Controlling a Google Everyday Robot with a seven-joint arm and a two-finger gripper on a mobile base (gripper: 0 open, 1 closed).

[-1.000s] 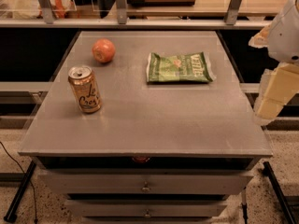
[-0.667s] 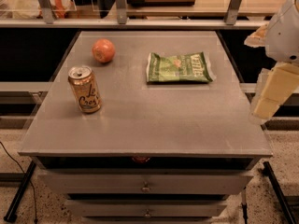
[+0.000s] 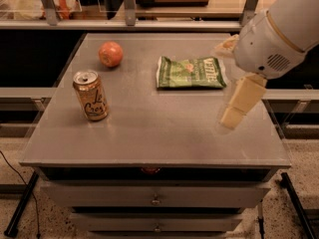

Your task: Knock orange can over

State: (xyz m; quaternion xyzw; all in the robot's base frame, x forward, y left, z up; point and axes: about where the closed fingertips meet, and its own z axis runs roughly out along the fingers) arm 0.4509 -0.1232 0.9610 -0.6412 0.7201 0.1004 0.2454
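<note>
The orange can stands upright on the left part of the grey metal table, with dark cursive lettering on its side and a silver pull-tab top. My gripper is cream-coloured and hangs from the white arm above the right side of the table. It is far to the right of the can and does not touch it.
A round orange-red fruit lies behind the can at the back left. A green chip bag lies flat at the back centre-right, just left of the gripper. Drawers sit under the tabletop. A shelf rail runs behind the table.
The arm and gripper have moved left, from beyond the table's right edge to above its right side. The can, the fruit and the bag have not moved.
</note>
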